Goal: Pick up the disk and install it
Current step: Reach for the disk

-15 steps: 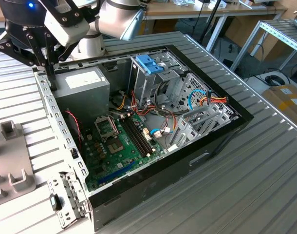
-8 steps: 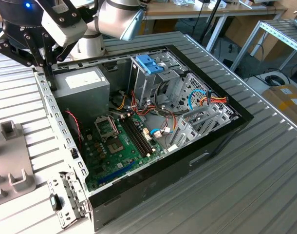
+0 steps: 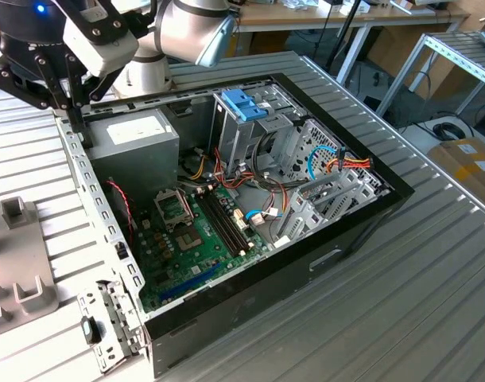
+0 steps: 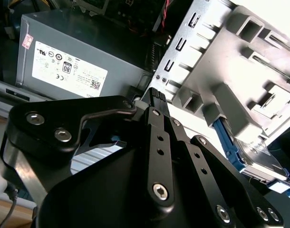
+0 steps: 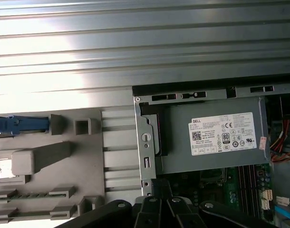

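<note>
The disk (image 4: 259,159) is a silver-grey slab with a light blue frame. In the second wrist view it sits in a grey fixture (image 4: 230,90), partly hidden behind the fixture's blocks. In the first wrist view its blue edge (image 5: 19,125) shows at the far end of the fixture (image 5: 64,156). My gripper (image 3: 71,107) hangs over the case's rear corner by the power-supply box, apart from the disk. Its black fingers (image 5: 149,206) stand close together with nothing between them, and one ribbed fingertip (image 4: 157,95) shows in the second wrist view.
The open computer case (image 3: 346,239) lies on the ribbed metal table (image 3: 417,302). Inside are the grey power-supply box (image 3: 135,139), the green motherboard (image 3: 203,239), loose cables and a metal drive cage with a blue handle (image 3: 242,103). The grey fixture (image 3: 20,263) lies at the exterior view's left.
</note>
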Tool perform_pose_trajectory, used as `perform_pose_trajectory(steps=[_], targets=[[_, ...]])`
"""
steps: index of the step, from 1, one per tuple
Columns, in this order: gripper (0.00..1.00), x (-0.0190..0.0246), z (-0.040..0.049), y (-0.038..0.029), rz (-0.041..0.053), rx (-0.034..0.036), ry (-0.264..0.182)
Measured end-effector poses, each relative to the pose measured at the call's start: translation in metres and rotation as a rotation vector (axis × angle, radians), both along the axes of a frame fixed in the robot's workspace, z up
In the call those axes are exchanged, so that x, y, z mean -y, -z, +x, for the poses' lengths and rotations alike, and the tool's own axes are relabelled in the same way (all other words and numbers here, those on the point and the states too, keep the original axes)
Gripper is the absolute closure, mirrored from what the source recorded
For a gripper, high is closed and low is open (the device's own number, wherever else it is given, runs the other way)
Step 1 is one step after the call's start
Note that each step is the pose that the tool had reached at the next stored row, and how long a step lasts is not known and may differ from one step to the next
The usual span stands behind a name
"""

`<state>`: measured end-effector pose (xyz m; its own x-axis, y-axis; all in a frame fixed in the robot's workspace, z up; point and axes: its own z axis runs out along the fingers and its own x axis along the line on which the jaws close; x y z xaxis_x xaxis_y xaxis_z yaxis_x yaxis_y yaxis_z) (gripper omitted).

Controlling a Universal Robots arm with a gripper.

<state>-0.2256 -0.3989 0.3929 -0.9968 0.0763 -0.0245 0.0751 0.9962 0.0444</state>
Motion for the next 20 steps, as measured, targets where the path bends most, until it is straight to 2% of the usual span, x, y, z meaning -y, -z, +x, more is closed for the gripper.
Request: perform_pose_trajectory(steps=[20], targets=[[0.90,0.0000,-0.0105,0.0000,0.0000,0.0000,0.000]])
